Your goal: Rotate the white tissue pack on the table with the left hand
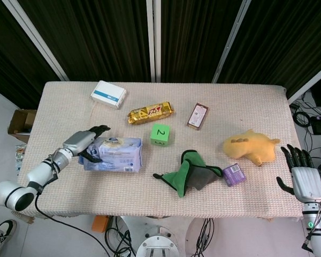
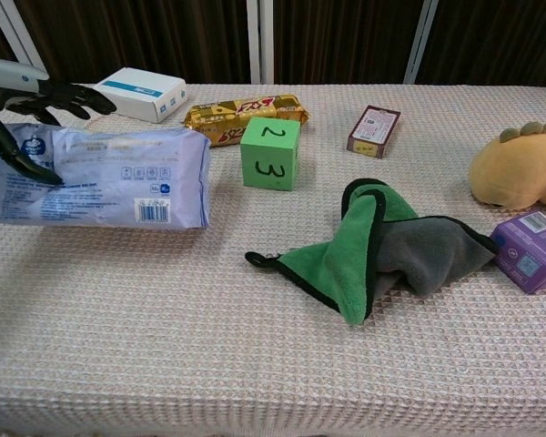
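**Tissue pack tilted at the left of the desk**

Across the room's far side hang dark curtains (image 1: pixel 203 37) split by pale upright strips, and in front of them stands the desk (image 1: pixel 69 107), covered in a beige waffle-weave cloth. Cables trail on the floor under its near edge.

At the left of the desk is the white tissue pack (image 1: pixel 115 155), tilted, its long axis running left to right and roughly parallel with the near edge. Its printed face, with the barcode, shows toward the near side in the chest view (image 2: pixel 100 177). The left hand (image 1: pixel 91 143) is at the pack's left end: dark fingers spread over the top far edge and another finger is pressed against the near face, so it looks to be loosely holding that end rather than clamping it.

The right hand (image 1: pixel 299 174) hangs off the right edge of the desk, fingers apart and holding nothing.

Farther back sit a white box (image 1: pixel 108 94), a gold snack packet (image 1: pixel 150 112) and a small brown packet (image 1: pixel 197 115). A green cube (image 1: pixel 159 134) marked 2 stands just right of the pack. Nearer lie a green and grey cloth (image 1: pixel 190 175), a purple box (image 1: pixel 234 174) and a yellow plush toy (image 1: pixel 250 146).
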You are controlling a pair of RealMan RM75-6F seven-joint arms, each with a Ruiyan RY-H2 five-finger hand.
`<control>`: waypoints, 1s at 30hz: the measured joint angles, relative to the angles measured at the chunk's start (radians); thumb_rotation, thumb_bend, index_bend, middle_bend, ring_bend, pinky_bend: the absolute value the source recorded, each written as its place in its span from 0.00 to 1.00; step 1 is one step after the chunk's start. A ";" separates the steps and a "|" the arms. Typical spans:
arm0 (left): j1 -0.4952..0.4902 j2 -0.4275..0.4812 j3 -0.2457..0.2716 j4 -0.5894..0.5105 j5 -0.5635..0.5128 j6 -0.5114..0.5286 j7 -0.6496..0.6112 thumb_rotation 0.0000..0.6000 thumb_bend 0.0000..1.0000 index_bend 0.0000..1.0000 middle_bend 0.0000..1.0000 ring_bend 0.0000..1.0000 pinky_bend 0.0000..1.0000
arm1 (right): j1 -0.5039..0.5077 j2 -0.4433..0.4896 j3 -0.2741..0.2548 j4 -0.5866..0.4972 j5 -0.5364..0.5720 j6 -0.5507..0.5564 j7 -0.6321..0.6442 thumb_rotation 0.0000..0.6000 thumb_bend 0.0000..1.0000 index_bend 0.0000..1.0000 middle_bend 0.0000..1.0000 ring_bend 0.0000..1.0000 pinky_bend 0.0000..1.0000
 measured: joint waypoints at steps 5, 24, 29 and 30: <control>0.021 -0.045 -0.010 0.020 -0.003 0.122 0.008 1.00 0.13 0.00 0.00 0.00 0.20 | -0.002 0.003 0.003 -0.001 0.000 0.008 0.004 1.00 0.20 0.00 0.00 0.00 0.00; 0.173 -0.082 -0.042 0.055 0.134 0.653 0.095 1.00 0.08 0.00 0.00 0.00 0.20 | -0.007 0.004 0.007 0.013 -0.043 0.059 0.030 1.00 0.21 0.00 0.00 0.00 0.00; 0.307 -0.061 0.023 0.055 0.210 0.873 0.306 1.00 0.08 0.00 0.00 0.00 0.20 | -0.020 0.010 0.001 0.021 -0.072 0.097 0.032 1.00 0.21 0.00 0.00 0.00 0.00; 0.338 -0.059 0.041 0.055 0.221 0.904 0.339 1.00 0.08 0.00 0.00 0.00 0.20 | -0.025 0.012 -0.002 0.024 -0.080 0.108 0.030 1.00 0.20 0.00 0.00 0.00 0.00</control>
